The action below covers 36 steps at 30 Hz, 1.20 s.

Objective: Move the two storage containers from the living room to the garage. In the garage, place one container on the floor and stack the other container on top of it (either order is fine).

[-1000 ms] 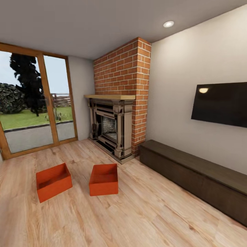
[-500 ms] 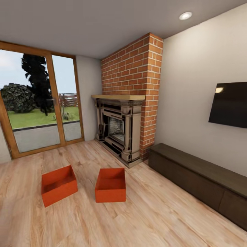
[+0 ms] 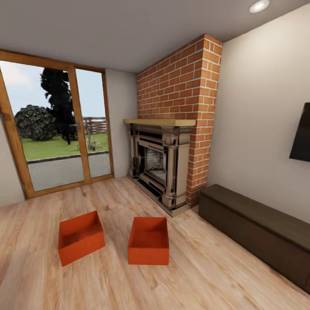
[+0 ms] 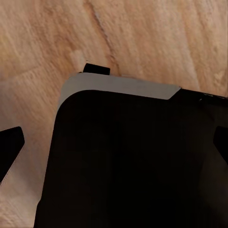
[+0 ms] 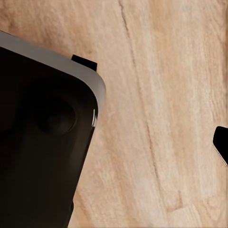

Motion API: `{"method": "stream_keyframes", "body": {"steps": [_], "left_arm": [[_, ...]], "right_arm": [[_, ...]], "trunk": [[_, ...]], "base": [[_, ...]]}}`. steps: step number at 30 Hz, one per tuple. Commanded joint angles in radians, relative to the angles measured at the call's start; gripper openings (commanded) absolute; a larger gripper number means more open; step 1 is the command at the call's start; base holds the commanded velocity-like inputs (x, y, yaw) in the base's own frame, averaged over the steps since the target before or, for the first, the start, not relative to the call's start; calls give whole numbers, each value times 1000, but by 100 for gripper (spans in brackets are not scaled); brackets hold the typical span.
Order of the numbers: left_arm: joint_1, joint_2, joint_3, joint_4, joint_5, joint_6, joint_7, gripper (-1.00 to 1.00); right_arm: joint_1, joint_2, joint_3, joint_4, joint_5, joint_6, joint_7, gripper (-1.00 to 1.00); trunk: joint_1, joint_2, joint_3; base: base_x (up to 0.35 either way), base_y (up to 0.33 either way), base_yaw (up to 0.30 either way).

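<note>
Storage containers: two orange-red lidless bins on light wood plank floor [image 3: 206, 275] of living rm, low in head view. Left container [image 3: 81, 237] turned at an angle, right container [image 3: 149, 240] squarer to view, near each other w/ a gap of bare planks between, not touching. Both open side up, nothing seen inside.

Far left: wood-framed glass doors [image 3: 56, 129], lawn, shrubs and fence beyond. Next, pale wall strip, then brick chimney [image 3: 181, 99] w/ beige fireplace [image 3: 161, 165] under a light mantel. Right of that, long dark brown wooden chest [image 3: 254, 228] along pale wall, well apart from bins. Edge of dark wall TV [image 3: 302, 140] at far right; recessed ceiling light [image 3: 258, 6] top right.

Left wrist view: dark robot body panel w/ grey edge over planks, dark fingertip [image 4: 9, 147] poking in at side; left claw state – can't tell. Right wrist view: similar dark panel, planks, one dark fingertip [image 5: 221, 142] at edge; right claw state – can't tell.
</note>
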<state>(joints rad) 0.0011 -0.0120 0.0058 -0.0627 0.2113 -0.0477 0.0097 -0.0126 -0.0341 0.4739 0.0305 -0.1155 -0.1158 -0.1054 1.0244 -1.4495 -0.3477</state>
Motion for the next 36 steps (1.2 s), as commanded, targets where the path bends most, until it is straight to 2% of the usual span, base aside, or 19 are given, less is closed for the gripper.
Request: {"method": "stream_keyframes", "body": {"steps": [1,8,15,28,36], "left_arm": [[0,0,0,-1,6,-2,1,100],[0,0,0,-2,5,-36,1,100],[0,0,0,-2,6,-38,1,100],[0,0,0,-2,8,-38,1,100],[0,0,0,-2,7,-38,1,100]], "right_arm": [[-1,0,9,3,-10,-7,0,100],[-1,1,9,3,-6,-10,1,100],[-1,1,11,3,-2,-11,6,100],[-1,6,8,3,-22,-4,6,100],[-1,4,8,3,-21,0,7,100]], "trunk": [[1,-1,-1],[1,-1,-1],[1,-1,-1],[1,-1,-1],[1,-1,-1]], "base": [[245,23,3],[55,5,1],[35,0,0],[301,0,0],[320,1,0]]}}
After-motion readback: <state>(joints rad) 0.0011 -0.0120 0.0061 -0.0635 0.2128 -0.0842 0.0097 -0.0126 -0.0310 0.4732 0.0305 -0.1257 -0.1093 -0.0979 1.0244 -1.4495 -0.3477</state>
